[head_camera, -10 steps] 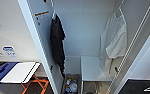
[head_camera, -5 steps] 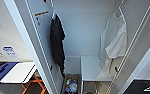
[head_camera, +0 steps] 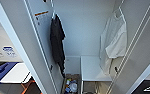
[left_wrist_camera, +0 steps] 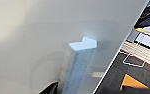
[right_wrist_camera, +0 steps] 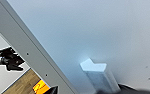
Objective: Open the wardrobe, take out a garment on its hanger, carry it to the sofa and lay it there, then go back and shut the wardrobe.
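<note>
While we are looking down from the head view, the wardrobe (head_camera: 86, 37) is standing open before us, its two tall doors swung outward to either side, long axes running top to bottom. The wardrobe's left inner side wall is carrying a label with an orange stripe near its top; the right door (head_camera: 138, 57) is angling away toward the lower right. Inside, the garment (head_camera: 114, 42) is hanging at the right end, draping straight down with its long axis vertical, from the hanger (head_camera: 118, 11), whose hook is pointing up. A black shirt (head_camera: 57, 42) is hanging at the left end, well apart from the white one. Below them a white shelf (head_camera: 93, 67) is sitting low, with a small box of mixed items (head_camera: 70, 85) beside it on the wardrobe floor. Outside, at the left, a white bench (head_camera: 14, 73) is showing beyond the door.

In the left wrist view a white door handle (left_wrist_camera: 79, 60) is looming close against a flat door panel; in the right wrist view another handle (right_wrist_camera: 98, 72) is doing the same. Both tools are fully open, but we cannot tell whether either is touching a handle. The garment is hanging inside the wardrobe, beyond the door panels that both wrist cameras are facing.
</note>
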Robot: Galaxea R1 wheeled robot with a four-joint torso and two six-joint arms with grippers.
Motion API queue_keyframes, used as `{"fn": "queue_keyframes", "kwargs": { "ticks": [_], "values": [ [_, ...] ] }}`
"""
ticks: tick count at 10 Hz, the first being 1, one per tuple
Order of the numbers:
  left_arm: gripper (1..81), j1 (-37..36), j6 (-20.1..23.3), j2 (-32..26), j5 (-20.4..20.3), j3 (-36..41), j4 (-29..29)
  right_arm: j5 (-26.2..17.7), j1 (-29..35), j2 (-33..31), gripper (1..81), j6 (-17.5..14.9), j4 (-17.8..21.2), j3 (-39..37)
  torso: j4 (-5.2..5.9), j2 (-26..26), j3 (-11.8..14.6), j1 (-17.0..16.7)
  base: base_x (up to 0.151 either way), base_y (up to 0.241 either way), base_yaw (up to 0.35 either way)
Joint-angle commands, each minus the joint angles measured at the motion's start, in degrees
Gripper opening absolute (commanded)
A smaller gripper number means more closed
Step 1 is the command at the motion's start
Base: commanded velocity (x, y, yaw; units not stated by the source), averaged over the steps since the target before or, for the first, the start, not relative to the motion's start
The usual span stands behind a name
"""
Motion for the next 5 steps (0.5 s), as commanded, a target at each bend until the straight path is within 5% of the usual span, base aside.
{"fn": "queue_keyframes", "kwargs": {
  "ticks": [1,5],
  "values": [
    [81.1,5.96,-1.93,-2.60,3.50,18.54,-0.68,-8.41,-1.08,-1.04,81.1,3.09,-2.71,10.75,0.00,0.00,0.00,0.00,0.000,0.000,0.000],
    [81.1,10.88,-1.84,-10.08,-1.95,15.38,0.81,-4.46,-2.04,-6.84,81.1,3.79,-2.71,8.64,-0.02,0.00,0.00,0.00,0.000,0.000,0.000]
  ]
}}
